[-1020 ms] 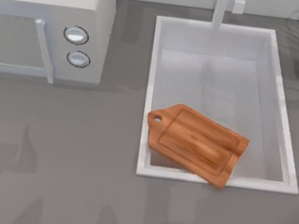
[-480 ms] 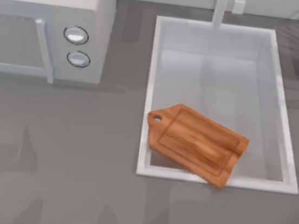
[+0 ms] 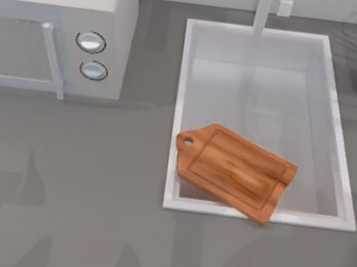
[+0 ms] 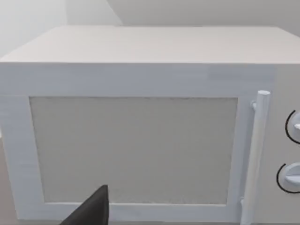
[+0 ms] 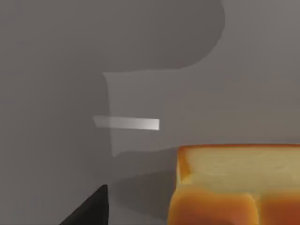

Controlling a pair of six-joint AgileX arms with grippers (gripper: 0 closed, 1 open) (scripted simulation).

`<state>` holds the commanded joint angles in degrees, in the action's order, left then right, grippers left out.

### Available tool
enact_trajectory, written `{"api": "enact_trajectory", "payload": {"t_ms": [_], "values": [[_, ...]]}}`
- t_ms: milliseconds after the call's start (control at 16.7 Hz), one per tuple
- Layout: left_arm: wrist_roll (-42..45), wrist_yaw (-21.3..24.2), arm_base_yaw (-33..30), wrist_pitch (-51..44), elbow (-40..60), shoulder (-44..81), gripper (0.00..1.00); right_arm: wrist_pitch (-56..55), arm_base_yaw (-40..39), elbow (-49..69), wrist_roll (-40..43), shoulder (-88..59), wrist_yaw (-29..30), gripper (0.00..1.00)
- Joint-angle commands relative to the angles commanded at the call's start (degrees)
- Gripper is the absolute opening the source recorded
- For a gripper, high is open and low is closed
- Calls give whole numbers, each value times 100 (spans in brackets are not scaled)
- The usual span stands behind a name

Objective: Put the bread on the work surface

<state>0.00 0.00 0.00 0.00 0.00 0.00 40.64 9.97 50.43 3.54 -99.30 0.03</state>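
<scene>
Only partly framed, the bread (image 5: 234,185) sits cropped; both jaws' state: cannot tell.

A grey counter (image 3: 89,227) carries a white microwave (image 3: 55,21) at its far left. The microwave's door has a vertical bar handle (image 3: 52,59), with two round dials (image 3: 90,42) just right of the handle. Right of the microwave, a white rectangular sink (image 3: 184,75) is set into the counter, a faucet (image 3: 264,10) at its far edge.
</scene>
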Motion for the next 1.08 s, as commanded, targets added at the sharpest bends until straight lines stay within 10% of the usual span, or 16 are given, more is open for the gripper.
{"api": "enact_trajectory", "payload": {"t_ms": [360,1080], "values": [[0,0,0,0,0,0,100,-268,2,-157,-1,-171,0,100],[0,0,0,0,0,0,100,-268,2,-157,-1,-171,0,10]]}}
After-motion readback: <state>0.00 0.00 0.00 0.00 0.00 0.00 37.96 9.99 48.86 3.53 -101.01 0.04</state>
